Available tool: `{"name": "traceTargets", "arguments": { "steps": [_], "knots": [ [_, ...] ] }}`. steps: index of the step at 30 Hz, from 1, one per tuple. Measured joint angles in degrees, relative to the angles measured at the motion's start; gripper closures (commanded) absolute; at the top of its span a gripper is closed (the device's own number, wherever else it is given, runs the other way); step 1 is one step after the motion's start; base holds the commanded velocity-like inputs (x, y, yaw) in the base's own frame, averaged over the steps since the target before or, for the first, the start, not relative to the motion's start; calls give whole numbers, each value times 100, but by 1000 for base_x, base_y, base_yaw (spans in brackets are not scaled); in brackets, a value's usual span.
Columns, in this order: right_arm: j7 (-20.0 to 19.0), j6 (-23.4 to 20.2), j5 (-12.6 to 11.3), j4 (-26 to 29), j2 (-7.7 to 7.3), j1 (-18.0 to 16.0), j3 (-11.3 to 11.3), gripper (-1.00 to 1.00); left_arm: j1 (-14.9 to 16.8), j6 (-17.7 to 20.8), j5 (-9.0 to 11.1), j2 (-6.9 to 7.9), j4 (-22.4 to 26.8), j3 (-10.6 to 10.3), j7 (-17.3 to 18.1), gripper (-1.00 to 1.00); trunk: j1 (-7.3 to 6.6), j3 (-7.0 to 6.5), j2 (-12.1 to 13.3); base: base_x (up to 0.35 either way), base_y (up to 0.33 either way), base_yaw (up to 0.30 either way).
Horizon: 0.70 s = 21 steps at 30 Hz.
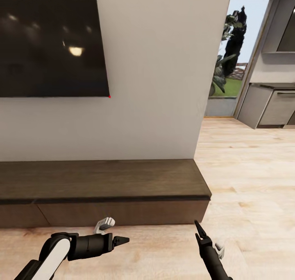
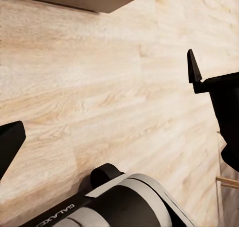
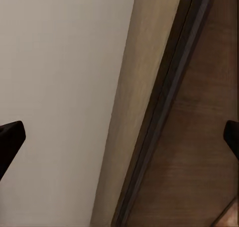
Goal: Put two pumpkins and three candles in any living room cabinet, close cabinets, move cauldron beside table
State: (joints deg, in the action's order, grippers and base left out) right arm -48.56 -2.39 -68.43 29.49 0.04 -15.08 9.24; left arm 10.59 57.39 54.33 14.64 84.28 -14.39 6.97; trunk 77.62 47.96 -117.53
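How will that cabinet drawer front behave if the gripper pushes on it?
The cabinet looks like rigid wood, so likely stiff. It sits long and low on the floor, so it is unlikely to tip. The drawer front shows no handle; fingers may slip.

Pale wood floor [image 1: 246, 181], long dark-brown cabinet [image 1: 102, 181] standing on it

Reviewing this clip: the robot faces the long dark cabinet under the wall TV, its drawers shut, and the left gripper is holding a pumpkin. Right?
Not quite. The left gripper holds nothing: in the left wrist view its fingers stand apart over bare wooden floor. The rest stands: in the head view the cabinet sits under the TV with drawers shut.
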Motion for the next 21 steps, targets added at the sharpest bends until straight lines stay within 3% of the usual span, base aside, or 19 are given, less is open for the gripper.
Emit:
{"name": "traceTargets", "arguments": {
  "steps": [15, 21],
  "knots": [
    [35, 38, -81, -15, 32, 0, 36, -100, 0, 0, -6, -8, 0, 0, 0, -100, 330, 269, -602, 0, 0, 0],
    [34, 40, -320, -18, 31, 0, 38, -100, 0, 0, -6, -1, 0, 0, 0, -100, 461, 377, -842, 0, 0, 0]
  ]
}}
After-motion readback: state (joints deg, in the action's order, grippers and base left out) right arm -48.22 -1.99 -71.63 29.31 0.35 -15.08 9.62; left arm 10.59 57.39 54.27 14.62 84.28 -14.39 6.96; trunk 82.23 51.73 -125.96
